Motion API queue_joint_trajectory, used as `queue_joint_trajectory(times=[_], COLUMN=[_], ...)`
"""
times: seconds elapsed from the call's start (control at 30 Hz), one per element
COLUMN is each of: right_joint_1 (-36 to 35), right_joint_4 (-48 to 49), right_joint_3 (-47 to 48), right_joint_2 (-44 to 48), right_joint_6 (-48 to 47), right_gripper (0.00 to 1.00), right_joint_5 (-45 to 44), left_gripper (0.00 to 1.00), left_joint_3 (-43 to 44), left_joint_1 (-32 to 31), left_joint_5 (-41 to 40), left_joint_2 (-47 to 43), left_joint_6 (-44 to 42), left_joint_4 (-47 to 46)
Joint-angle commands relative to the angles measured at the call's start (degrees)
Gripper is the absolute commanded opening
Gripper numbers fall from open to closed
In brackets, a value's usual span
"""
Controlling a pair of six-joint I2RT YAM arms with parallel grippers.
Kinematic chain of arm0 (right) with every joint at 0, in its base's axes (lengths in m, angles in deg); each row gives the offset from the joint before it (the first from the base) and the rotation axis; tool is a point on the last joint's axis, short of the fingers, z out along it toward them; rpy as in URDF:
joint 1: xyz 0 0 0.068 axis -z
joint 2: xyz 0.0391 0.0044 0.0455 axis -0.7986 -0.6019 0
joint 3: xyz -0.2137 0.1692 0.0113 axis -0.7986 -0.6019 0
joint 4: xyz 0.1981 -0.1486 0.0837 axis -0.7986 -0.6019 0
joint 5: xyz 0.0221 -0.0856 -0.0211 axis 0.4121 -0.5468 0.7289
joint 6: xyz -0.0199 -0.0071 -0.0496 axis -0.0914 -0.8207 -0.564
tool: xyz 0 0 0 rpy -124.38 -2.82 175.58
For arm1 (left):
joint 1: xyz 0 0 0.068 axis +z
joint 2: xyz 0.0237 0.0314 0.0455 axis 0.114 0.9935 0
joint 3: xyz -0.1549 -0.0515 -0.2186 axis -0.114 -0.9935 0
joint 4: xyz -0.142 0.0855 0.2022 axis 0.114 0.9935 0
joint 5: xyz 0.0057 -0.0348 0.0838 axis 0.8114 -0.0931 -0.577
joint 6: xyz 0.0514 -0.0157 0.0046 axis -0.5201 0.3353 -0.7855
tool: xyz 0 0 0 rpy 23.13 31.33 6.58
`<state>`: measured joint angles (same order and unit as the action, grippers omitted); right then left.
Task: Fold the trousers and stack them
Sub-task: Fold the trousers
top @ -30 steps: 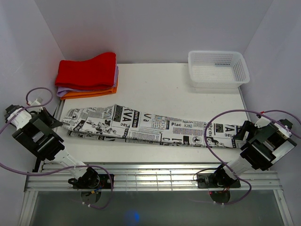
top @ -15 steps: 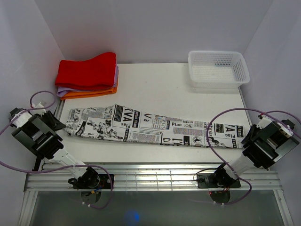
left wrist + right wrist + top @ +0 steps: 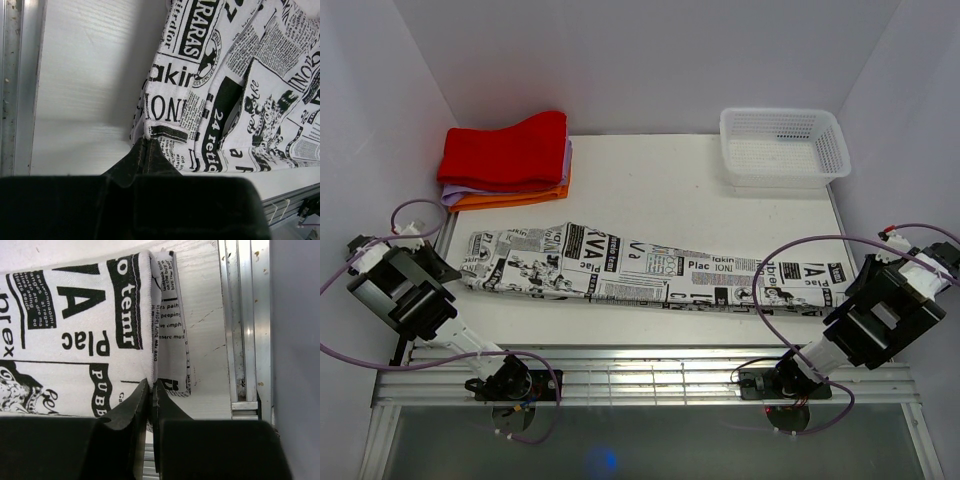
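Your arms, as built
Black-and-white arms [image 3: 405, 295] with looping purple cables [image 3: 800, 243]; your right gripper [image 3: 151, 385] is matte black.

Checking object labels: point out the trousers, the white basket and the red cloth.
trousers [image 3: 650, 270], top view, middle of the legs
white basket [image 3: 785, 176], top view, near wall
red cloth [image 3: 505, 150], top view, middle of top fold

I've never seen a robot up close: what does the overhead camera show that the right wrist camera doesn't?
Only overhead: the stack of folded cloths, the white basket, the left arm, and the trousers end to end. Only the right wrist: a close look at the right arm's jaws pinched shut on the hem at the trousers' end. Both: the printed trousers lying on the white table.
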<state>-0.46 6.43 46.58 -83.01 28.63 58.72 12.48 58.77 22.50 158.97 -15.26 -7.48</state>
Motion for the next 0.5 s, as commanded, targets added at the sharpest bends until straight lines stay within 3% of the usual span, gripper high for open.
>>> queue_joint_trajectory(times=[0.0, 0.23, 0.47], right_joint_1=[0.46, 0.82, 0.64], right_joint_4=[1.63, 5.15, 1.28], right_joint_3=[3.07, 0.87, 3.24], right_joint_2=[-0.21, 1.44, 3.03], right_joint_6=[-0.86, -0.69, 0.89], right_gripper=[0.08, 0.08, 0.08], right_joint_5=[-0.98, 0.68, 7.45], left_gripper=[0.0, 0.0, 0.0], left_joint_3=[-0.72, -1.95, -3.09], left_joint_1=[0.6, 0.6, 0.86], left_joint_5=[0.72, 0.45, 6.43], left_joint_2=[-2.26, -2.96, -4.72], left_joint_6=[-1.14, -3.16, -5.36], left_joint_4=[-2.38, -2.47, -0.8])
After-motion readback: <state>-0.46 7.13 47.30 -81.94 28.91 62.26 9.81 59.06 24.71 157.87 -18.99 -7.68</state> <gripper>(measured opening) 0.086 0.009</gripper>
